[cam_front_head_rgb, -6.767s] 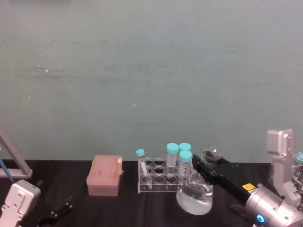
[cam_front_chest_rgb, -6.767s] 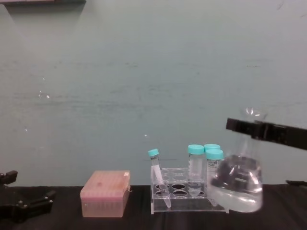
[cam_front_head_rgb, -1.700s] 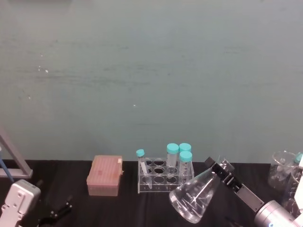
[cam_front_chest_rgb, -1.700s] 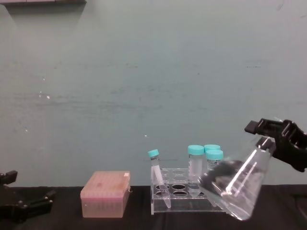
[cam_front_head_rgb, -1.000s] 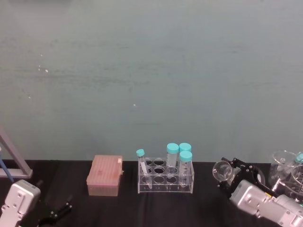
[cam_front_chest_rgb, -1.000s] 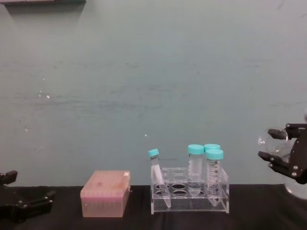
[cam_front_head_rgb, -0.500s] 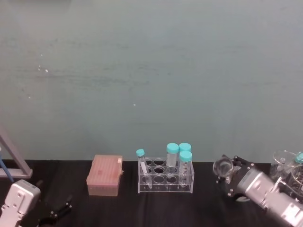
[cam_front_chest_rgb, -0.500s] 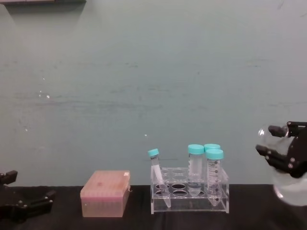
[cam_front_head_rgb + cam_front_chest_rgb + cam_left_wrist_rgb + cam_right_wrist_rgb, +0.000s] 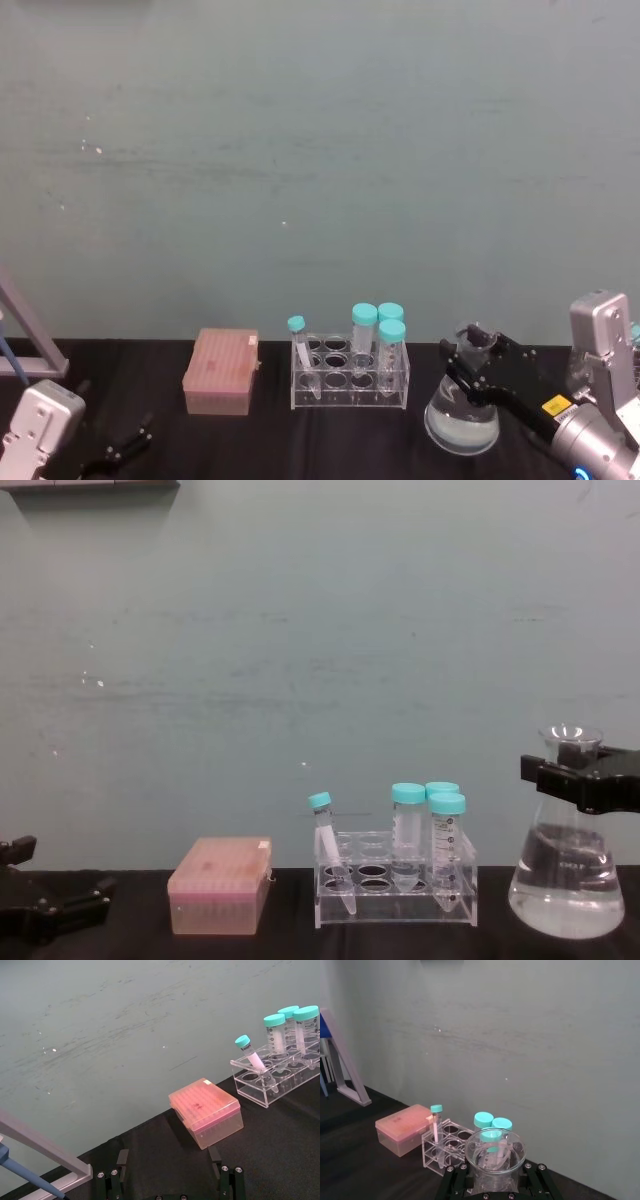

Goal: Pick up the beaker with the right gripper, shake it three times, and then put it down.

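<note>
Behind everything a dull teal wall (image 9: pixel 300 630) is seen, matte and streaked with pale scuffs, above a black counter (image 9: pixel 300 440). At the far left the left gripper (image 9: pixel 168 1152) is parked low over the counter, its slim black fingers (image 9: pixel 122 1156) spread wide apart with nothing between them. To its right, a pink translucent plastic box (image 9: pixel 220 885) with a closed lid is set on the counter; no writing can be made out on it. Next comes a clear acrylic tube rack (image 9: pixel 395 905) with round holes, in which teal-capped plastic tubes (image 9: pixel 446 835) are stood: one small tube (image 9: pixel 324 830) is tilted at the rack's left end, and three larger ones are held upright at its right end. Printed graduations are visible on them but cannot be read.

Just right of the rack, apart from it, the beaker (image 9: pixel 567 880) is held upright. It is a conical flask of clear glass, with a wide base, sloping walls and a narrow neck ending in a flared rim, taller than the rack. Clear liquid fills its lower part. Faint white marks are printed on its wall, too small to read. Whether its base touches the counter cannot be told. Its neck is clamped just below the rim by the right gripper (image 9: pixel 585 780), blocky and black; a yellow sticker (image 9: pixel 550 403) on the gripper's body is illegible.
</note>
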{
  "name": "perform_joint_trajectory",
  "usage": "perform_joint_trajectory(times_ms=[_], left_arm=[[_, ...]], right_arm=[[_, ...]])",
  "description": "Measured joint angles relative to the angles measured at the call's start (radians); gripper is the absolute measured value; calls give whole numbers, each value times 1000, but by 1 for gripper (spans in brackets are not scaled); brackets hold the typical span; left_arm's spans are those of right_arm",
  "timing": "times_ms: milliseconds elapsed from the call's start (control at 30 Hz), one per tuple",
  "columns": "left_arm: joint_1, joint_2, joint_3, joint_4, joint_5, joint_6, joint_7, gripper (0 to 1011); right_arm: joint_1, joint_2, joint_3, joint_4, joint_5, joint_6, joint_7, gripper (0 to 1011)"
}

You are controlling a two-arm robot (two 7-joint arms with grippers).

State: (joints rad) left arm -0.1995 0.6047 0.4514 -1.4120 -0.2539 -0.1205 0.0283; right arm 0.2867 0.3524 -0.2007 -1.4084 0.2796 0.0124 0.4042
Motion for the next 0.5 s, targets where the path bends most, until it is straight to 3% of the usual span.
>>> perform_joint_trajectory(times_ms=[500], left_arm=[[0,0,0,0,0,0,0,1000]], right_arm=[[-16,15,-21,-15,33,20,-19,457]])
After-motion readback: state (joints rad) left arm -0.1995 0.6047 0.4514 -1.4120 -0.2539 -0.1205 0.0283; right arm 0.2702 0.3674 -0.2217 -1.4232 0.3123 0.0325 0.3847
